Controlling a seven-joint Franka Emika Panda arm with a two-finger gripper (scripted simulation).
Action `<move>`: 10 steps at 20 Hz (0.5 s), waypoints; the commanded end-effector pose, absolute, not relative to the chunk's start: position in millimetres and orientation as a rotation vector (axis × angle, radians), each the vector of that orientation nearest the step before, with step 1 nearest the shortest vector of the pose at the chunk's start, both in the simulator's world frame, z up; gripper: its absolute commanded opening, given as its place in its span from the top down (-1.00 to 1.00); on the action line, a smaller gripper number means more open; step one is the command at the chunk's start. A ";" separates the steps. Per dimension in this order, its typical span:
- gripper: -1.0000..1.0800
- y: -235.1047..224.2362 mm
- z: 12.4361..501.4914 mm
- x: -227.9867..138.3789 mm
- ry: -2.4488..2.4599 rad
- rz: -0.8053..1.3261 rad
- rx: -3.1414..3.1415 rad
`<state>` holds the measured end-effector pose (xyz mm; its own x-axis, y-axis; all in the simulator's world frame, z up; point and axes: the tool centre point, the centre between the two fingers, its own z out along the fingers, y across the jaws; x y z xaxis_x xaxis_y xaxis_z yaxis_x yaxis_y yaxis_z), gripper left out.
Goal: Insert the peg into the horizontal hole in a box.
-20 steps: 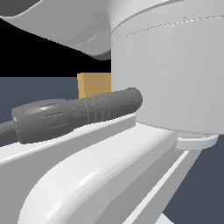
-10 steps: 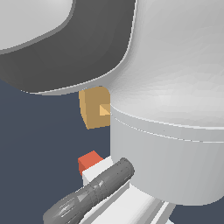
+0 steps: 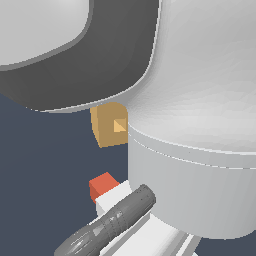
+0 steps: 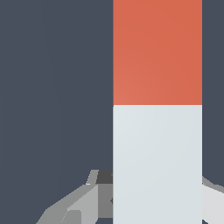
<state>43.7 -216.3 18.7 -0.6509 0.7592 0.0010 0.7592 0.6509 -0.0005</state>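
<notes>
The tan box (image 3: 106,126) shows in the exterior view between the arm's links, with its small square hole (image 3: 119,125) facing the exterior camera. Below it the peg's red-orange end (image 3: 102,185) pokes out from behind the arm; a gap separates it from the box. In the wrist view the peg (image 4: 157,109) fills the frame lengthwise, with the red-orange half (image 4: 157,52) away from me and the pale half (image 4: 157,157) in my grip. My gripper (image 4: 155,194) is shut on the pale half; its grey fingers (image 4: 83,201) show on either side.
The arm's large white links (image 3: 200,100) and a dark grey cable sleeve (image 3: 112,222) block most of the exterior view. The dark blue-grey floor (image 3: 45,165) lies around the box and the peg.
Since one second ago the exterior camera has turned to look down more steeply, uncovering the box's hole face and the peg's red end. Over the last half second almost nothing has moved.
</notes>
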 end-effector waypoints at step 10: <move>1.00 -208.8 20.9 41.8 -2.844 0.000 -1.332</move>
